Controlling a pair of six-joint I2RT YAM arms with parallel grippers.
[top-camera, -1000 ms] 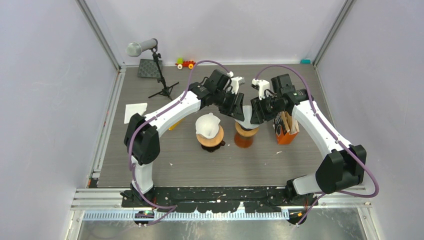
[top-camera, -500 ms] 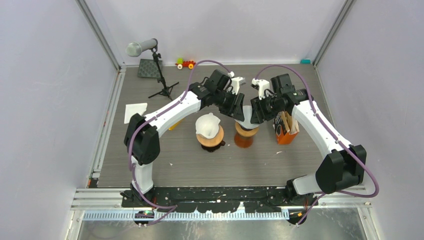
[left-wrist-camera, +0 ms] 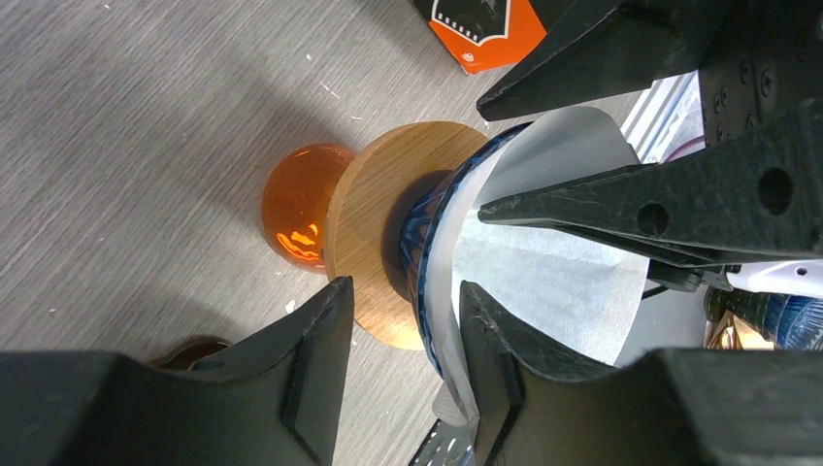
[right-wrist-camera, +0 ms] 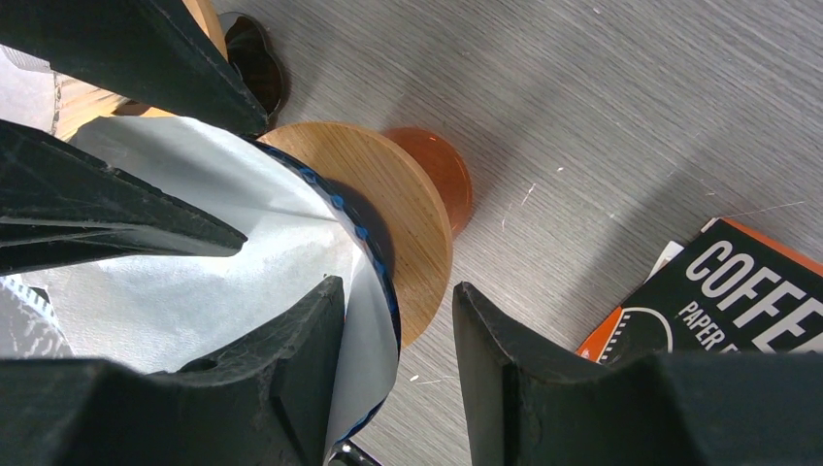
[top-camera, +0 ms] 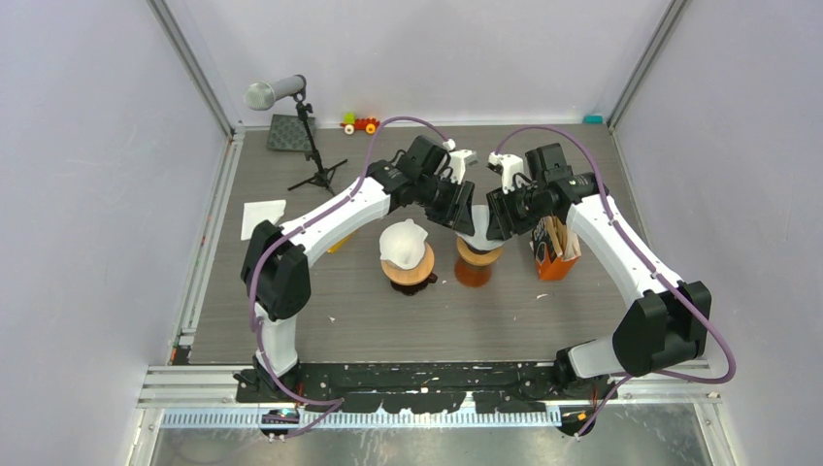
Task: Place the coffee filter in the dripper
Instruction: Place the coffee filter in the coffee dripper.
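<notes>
The white paper coffee filter [left-wrist-camera: 553,262] sits opened out as a cone inside the blue-patterned dripper [left-wrist-camera: 427,252]. The dripper rests on a wooden collar [left-wrist-camera: 374,223] over an orange glass base [top-camera: 474,273] at mid table. My left gripper [left-wrist-camera: 403,286] is open and straddles the rim: one finger is inside against the paper, the other outside and clear of the wall. My right gripper [right-wrist-camera: 398,286] is open and straddles the opposite rim of the dripper [right-wrist-camera: 374,252], with its inner finger lying on the filter [right-wrist-camera: 175,252]. Seen from above, both grippers [top-camera: 464,216] [top-camera: 493,221] meet over the filter [top-camera: 477,233].
A second dripper with a white filter [top-camera: 406,248] stands just left of the first. An orange and black coffee filter box [top-camera: 555,254] is to the right. A microphone stand [top-camera: 309,146], a small toy [top-camera: 360,123] and a white paper [top-camera: 262,216] lie toward the back left.
</notes>
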